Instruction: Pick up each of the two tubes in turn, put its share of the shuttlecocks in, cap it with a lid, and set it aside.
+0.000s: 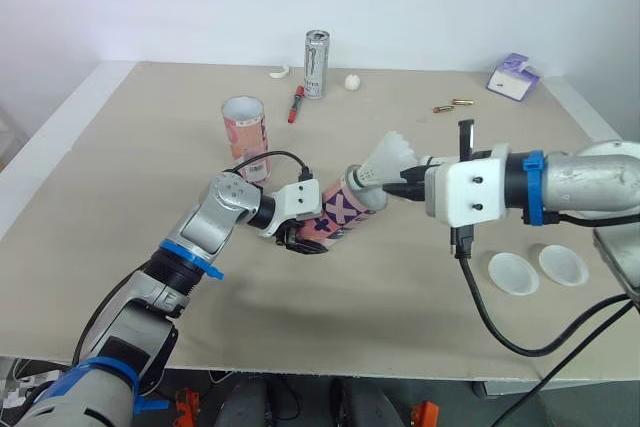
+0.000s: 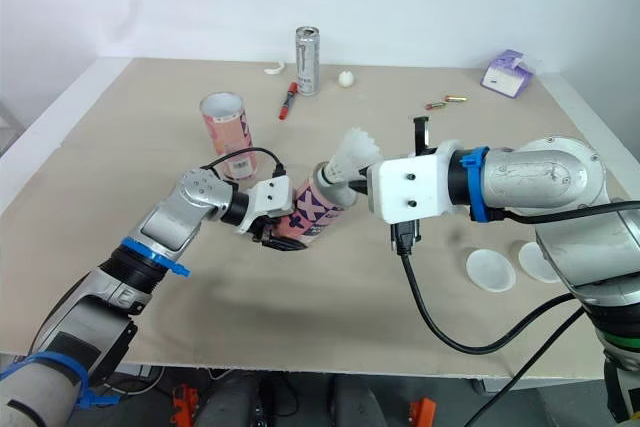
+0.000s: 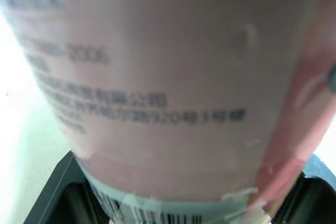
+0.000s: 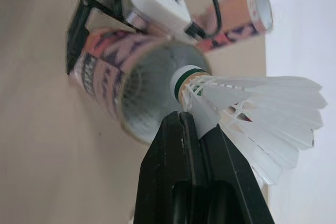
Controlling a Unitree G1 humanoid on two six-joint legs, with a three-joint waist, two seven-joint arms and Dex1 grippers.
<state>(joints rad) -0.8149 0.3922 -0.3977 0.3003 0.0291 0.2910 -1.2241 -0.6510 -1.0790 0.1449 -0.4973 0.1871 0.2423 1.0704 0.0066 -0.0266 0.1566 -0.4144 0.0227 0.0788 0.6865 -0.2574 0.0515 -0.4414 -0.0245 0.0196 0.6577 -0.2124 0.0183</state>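
From the head, the left fingers (image 1: 298, 240) clench the lower end of the patterned tube (image 1: 345, 209), held tilted over the middle of the worktop (image 1: 120, 207) with its mouth toward the right arm. The right fingers (image 1: 405, 188) pinch a shuttlecock (image 1: 385, 159) just at that mouth, cork first. We judge it is not yet inside. The second tube (image 1: 245, 132) stands open toward the far left corner, and two lids (image 1: 513, 273) lie unused near the near right corner. Neither tube is capped or set aside, so most of the task is left.

A can (image 1: 316, 64), a red marker (image 1: 296, 104) and a purple packet (image 1: 512, 77) along the far edge lie well apart from the work.

From the left wrist, the tube's printed wall presses close, gripped at its base between the black fingers.

From the right wrist, the fingers are closed on the shuttlecock's feathers, and the cork touches the rim of the open mouth. Nothing stands between them. How many shuttlecocks already lie deeper we cannot tell.
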